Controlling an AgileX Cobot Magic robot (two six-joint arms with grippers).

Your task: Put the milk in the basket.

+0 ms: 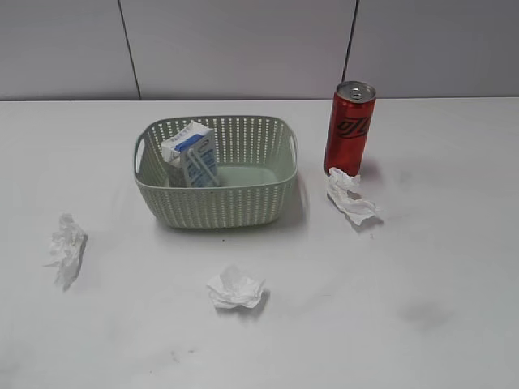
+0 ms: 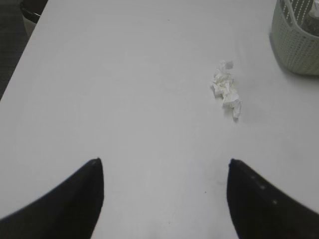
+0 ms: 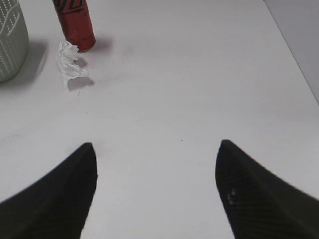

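From the exterior view, the milk [image 1: 190, 154] already sits inside the basket [image 1: 216, 203], tilted against the back-left wall just above the centre of the frame. I judge the placing step done; neither of my arms shows in this view. A red can [image 1: 349, 127] stands upright to the right of the basket, with a crumpled tissue [image 1: 350, 197] at its foot. Two more tissues lie on the table [image 1: 422, 284]: one at lower left [image 1: 66, 249], one at lower centre [image 1: 235, 289].

In my left wrist view, my left gripper [image 2: 165, 172] has its fingers [image 2: 79, 196] spread wide over bare table, holding nothing. A tissue lies right of centre, and the basket's corner fills the upper right; something pale shows through its rim, possibly the carton, but it is too blurred to say.

In my right wrist view, my right gripper [image 3: 155, 154] is likewise spread and empty. The can and its tissue sit at upper left, the basket's edge at the far left.

Next, I think, calls only for keeping both arms clear. Nothing blocks me; the can is the one thing to avoid toppling.
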